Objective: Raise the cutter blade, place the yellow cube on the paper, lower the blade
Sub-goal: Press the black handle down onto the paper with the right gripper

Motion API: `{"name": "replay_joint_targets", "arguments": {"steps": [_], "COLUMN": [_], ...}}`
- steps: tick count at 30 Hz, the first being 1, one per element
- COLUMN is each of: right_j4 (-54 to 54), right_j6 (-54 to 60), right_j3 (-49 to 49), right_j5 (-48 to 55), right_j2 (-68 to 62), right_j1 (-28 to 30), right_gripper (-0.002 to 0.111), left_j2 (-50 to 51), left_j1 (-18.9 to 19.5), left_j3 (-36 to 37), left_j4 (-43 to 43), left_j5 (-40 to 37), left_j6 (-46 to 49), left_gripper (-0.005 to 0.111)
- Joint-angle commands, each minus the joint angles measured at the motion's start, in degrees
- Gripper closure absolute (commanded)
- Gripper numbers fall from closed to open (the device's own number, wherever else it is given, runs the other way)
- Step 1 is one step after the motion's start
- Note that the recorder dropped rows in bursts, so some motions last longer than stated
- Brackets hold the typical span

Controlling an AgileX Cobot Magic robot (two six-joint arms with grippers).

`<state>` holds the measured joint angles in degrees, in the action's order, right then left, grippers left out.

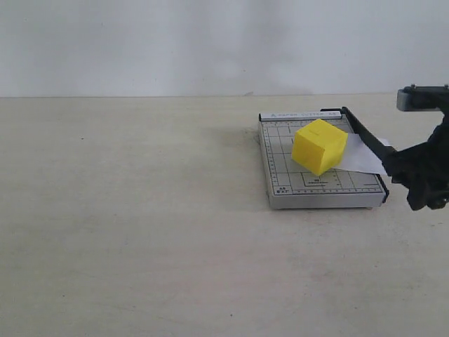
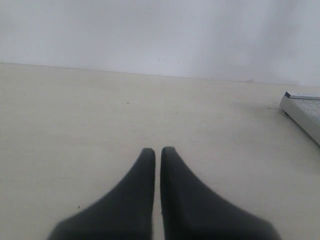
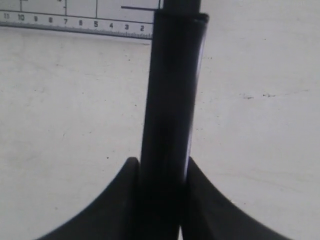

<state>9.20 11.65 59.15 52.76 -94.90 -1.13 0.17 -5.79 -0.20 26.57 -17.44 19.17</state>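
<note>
Beige desk (image 1: 140, 246): yellow cube (image 1: 319, 146) sits on paper (image 1: 361, 156) over cutter base (image 1: 280, 168); right pincer (image 3: 160, 161) grips cutter blade (image 3: 172, 75) handle; left pincer (image 2: 157, 149) clenched.

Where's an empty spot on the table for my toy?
Bare table stretches left of the paper cutter base and in front of it. The right side is crowded: the yellow cube sits on the paper, and the right pincer grips the cutter blade.

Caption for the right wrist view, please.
Right gripper clamped on the cutter blade handle, with the cutter base edge in view.
</note>
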Motion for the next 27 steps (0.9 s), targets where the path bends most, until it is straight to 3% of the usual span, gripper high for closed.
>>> {"name": "replay_joint_targets", "arguments": {"steps": [1, 11, 27], "right_j4": [1.2, 2.2, 5.8], "right_j6": [2.6, 4.3, 9.6], "right_j3": [-5.7, -15.9, -16.5], "right_j5": [-5.3, -14.6, -16.0], "right_j2": [-0.6, -0.7, -1.7], "right_j1": [0.0, 0.0, 0.0], "right_gripper": [0.108, 0.108, 0.106], "left_j2": [-0.2, -0.2, -0.2], "left_j1": [0.2, 0.2, 0.2], "left_j3": [0.2, 0.2, 0.2], "left_j4": [0.4, 0.4, 0.4], "left_j5": [0.7, 0.7, 0.7], "left_j6": [-0.8, -0.8, -0.8], "left_gripper": [0.102, 0.102, 0.102]}}
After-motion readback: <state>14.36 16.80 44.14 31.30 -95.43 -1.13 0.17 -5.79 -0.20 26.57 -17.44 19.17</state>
